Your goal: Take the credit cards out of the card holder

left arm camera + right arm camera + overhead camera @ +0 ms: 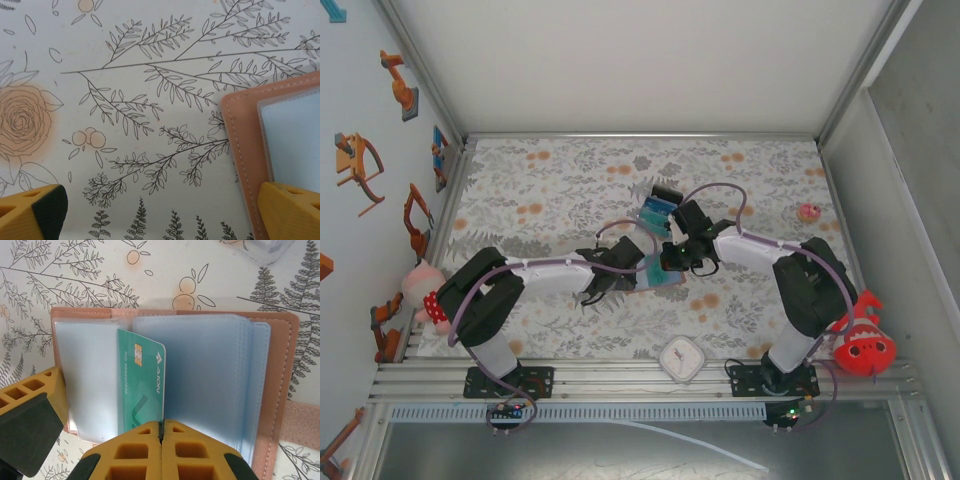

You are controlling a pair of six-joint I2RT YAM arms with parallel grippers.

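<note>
The card holder [280, 385] lies open on the floral cloth, terracotta outside with pale blue sleeves; it also shows in the top view [658, 273] and in the left wrist view [280, 135]. A teal credit card [141, 385] sticks out of a sleeve, and my right gripper [161, 429] is shut on its near edge. My left gripper [160, 215] is open, with one finger [292, 212] resting on the holder's corner. That yellow finger [30, 415] also appears at the holder's left edge. A light blue card [654, 211] and a black one [667, 192] lie just behind the holder.
A white square rounded-corner object [678, 358] sits near the front edge between the arm bases. A small pink toy [809, 212] lies at the right, a red plush [862, 345] by the right arm, and a pink doll [424, 288] at the left edge.
</note>
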